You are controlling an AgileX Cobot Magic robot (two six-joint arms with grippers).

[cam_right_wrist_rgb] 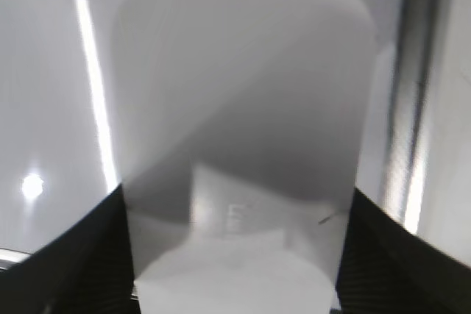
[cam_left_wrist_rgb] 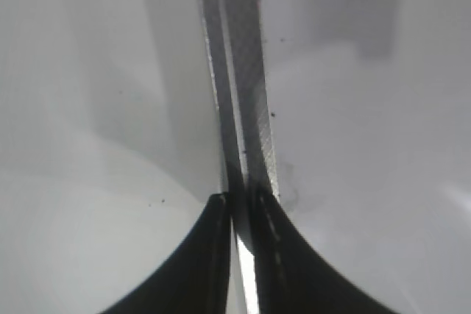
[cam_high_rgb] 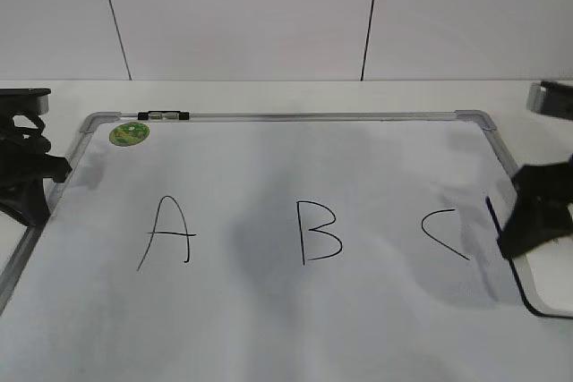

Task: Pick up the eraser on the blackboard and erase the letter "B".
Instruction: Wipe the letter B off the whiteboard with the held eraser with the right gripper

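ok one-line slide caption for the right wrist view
Right gripper straddles the white eraser lying on the blackboard beside its metal frame.

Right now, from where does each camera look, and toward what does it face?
Exterior view: in front of the table, slanting down at the blackboard with the letter "B"; both arms show at the edges.
Left wrist view: on the left arm, looking down at the board's grey frame; the left gripper sits over it.
Right wrist view: on the right arm, looking down at the eraser between the right gripper fingers.
Shared: the frame appears in all three views.
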